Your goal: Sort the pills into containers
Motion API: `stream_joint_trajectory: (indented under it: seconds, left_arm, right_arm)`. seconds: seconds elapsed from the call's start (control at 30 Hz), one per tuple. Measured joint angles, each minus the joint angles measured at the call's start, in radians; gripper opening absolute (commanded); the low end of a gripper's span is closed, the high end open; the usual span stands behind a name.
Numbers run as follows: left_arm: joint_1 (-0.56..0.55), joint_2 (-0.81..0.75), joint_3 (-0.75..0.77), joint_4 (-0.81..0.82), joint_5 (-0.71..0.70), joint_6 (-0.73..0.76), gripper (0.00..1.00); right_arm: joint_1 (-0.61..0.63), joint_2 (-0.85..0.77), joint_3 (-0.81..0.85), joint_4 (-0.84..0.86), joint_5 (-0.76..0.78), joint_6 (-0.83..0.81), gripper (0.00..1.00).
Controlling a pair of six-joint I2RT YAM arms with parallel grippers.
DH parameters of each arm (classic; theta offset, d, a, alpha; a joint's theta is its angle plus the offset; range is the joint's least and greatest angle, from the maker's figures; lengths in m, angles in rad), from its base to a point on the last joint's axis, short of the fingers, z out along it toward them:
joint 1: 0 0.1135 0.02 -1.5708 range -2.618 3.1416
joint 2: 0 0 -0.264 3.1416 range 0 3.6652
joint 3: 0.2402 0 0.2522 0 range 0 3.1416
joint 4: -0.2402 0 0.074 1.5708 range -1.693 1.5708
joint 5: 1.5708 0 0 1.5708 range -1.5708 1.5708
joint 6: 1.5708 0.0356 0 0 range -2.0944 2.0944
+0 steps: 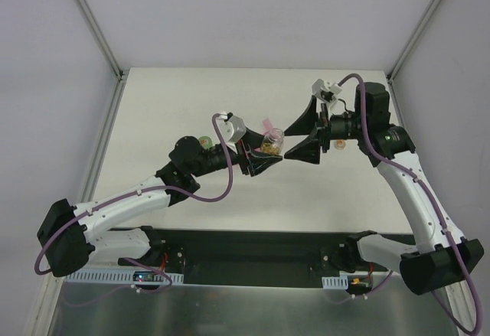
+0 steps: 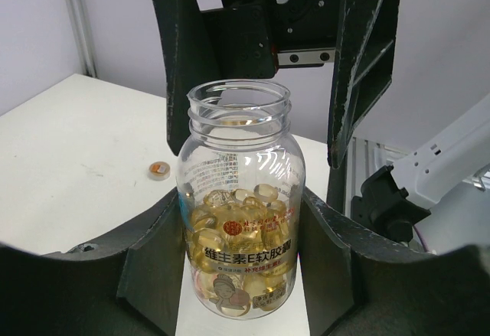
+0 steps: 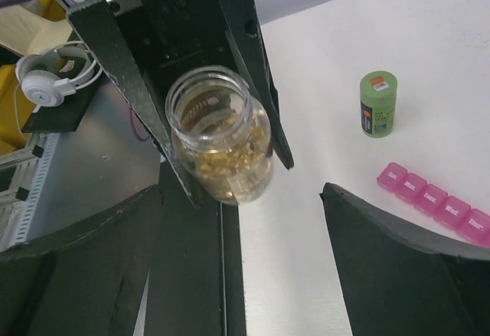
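A small clear bottle (image 2: 240,198) with no cap holds the yellow-amber pills (image 2: 230,225). My left gripper (image 2: 240,233) is shut on the bottle's lower half and holds it upright above the table. In the top view the bottle (image 1: 272,143) sits in the left gripper (image 1: 268,154). My right gripper (image 1: 295,132) is open, just right of the bottle's mouth and not touching it. In the right wrist view the bottle (image 3: 220,137) hangs ahead of the open right gripper (image 3: 241,263). The pink pill organizer (image 3: 436,202) lies on the table with its lids shut.
A green bottle (image 3: 378,103) stands near the organizer; it also shows behind the left arm in the top view (image 1: 204,141). A small round cap with an orange inside (image 2: 158,170) lies on the table, below the right wrist in the top view (image 1: 338,145).
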Motion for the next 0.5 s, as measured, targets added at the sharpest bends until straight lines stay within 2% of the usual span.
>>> stream_joint_trajectory:
  seconds: [0.23, 0.5]
  left_arm:
    - [0.0, 0.003, 0.0, 0.005, 0.006, -0.004, 0.0]
    - [0.0, 0.012, 0.0, 0.013, 0.006, -0.022, 0.0]
  right_arm:
    - [0.055, 0.047, 0.033, 0.129, 0.003, 0.175, 0.87]
    - [0.09, 0.07, 0.034, 0.164, 0.02, 0.235, 0.84]
